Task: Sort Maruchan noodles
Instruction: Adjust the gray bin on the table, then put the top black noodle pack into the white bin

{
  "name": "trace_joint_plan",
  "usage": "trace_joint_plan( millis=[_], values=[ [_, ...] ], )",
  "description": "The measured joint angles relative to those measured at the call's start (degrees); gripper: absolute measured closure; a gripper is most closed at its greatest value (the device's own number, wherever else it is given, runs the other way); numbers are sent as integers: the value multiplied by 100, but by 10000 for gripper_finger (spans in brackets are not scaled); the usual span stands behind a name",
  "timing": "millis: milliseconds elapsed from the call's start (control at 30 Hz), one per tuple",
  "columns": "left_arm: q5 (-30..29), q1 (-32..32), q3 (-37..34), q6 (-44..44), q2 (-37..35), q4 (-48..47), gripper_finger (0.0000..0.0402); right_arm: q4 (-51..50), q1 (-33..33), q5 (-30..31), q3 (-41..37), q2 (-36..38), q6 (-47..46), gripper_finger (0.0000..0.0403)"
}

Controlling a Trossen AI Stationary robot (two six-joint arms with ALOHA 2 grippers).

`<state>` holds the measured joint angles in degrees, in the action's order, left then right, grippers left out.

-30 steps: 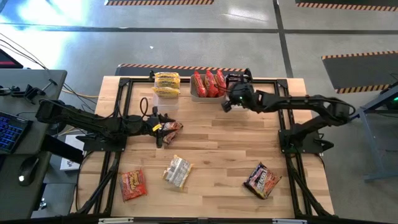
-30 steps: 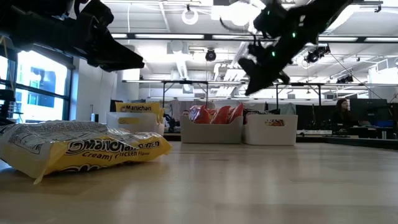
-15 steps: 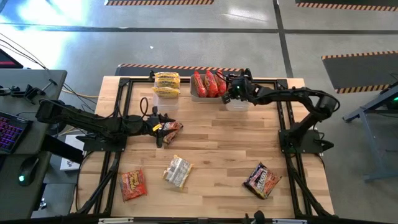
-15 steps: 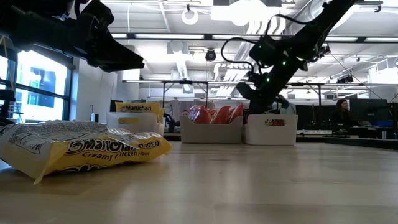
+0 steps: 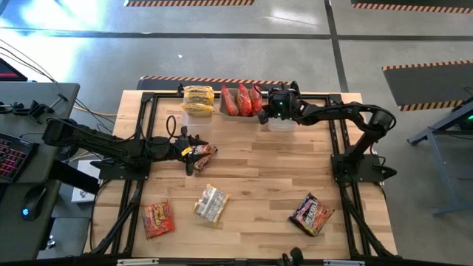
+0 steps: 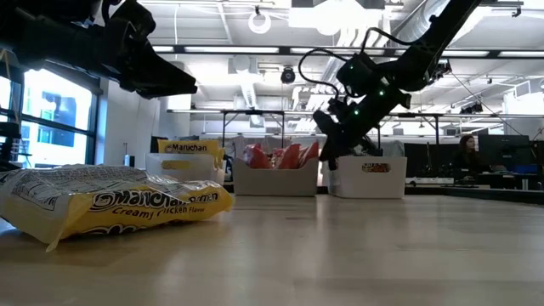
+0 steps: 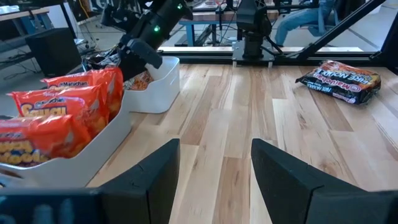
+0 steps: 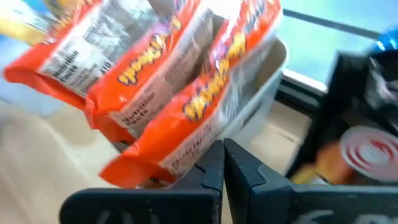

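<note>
Right gripper (image 5: 266, 113) stood at the far edge of the table (image 5: 259, 177), against the near right corner of the middle tub (image 5: 225, 111). In the right wrist view its fingers were drawn together with only a thin slit between them. No packet showed in that slit.

1. Sorted stock. Red-orange packets (image 5: 244, 101) stood on edge in the middle tub. Yellow packets (image 5: 198, 98) were stacked in the left tub (image 5: 194, 116). The right tub (image 5: 281, 124) held at least one packet, partly hidden by the arm.

2. Unsorted stock. Four packets lay loose:
- a dark packet (image 5: 205, 151) below the left gripper (image 5: 191, 154);
- a red-orange packet (image 5: 157, 219) near the front left;
- a yellow packet (image 5: 211, 203) beside it;
- a second dark packet (image 5: 312, 213) at the front right, well apart from both arms.

3. Left arm. Its fingers stood apart in the left wrist view. They did not bracket the dark packet.

4. Step in hand. The right arm was pushing the middle tub to the left; the sort was judged a little over half done.

5. Next move. The right arm would probably need to clear the tub rim, open its fingers and go to the front-right dark packet. A flat, crinkly wrapper calls for a low pinch at one edge.
</note>
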<state>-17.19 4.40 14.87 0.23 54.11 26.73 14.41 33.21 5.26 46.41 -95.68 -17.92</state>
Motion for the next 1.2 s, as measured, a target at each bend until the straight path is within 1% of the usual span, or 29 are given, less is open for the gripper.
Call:
trace_joint_plan(
  millis=[133,233,333,400,467,633,733,800,933,1133,1200],
  values=[
    [1,0,0,-2,-1,-1,213,304,0,-183,0,0,271,403],
    [2,0,0,-22,-2,-5,213,383,-25,-214,0,65,617,403],
    [27,0,0,-154,0,-28,213,389,-156,-159,-15,331,1123,403],
    [113,0,0,-241,-1,-55,213,575,-334,-17,-193,585,1452,403],
    [209,0,0,-342,0,-94,213,1277,-507,193,-645,777,1656,403],
    [249,10,0,-507,-2,-396,213,3512,-884,209,-1965,924,1670,403],
    [265,74,104,-612,0,-927,213,4109,-1218,170,-2375,1104,1694,403],
    [296,171,286,-651,0,-1437,213,4146,-1431,179,-2472,1334,1800,403],
    [242,405,655,-898,0,-2495,213,3726,-1858,308,-2473,1975,2010,403],
    [-504,635,1054,-1672,0,-3974,211,2755,-2399,930,-2463,2952,2193,403],
    [-620,613,1202,-1987,0,-4604,210,2407,-2554,1146,-2463,3180,2194,403]
  ],
)
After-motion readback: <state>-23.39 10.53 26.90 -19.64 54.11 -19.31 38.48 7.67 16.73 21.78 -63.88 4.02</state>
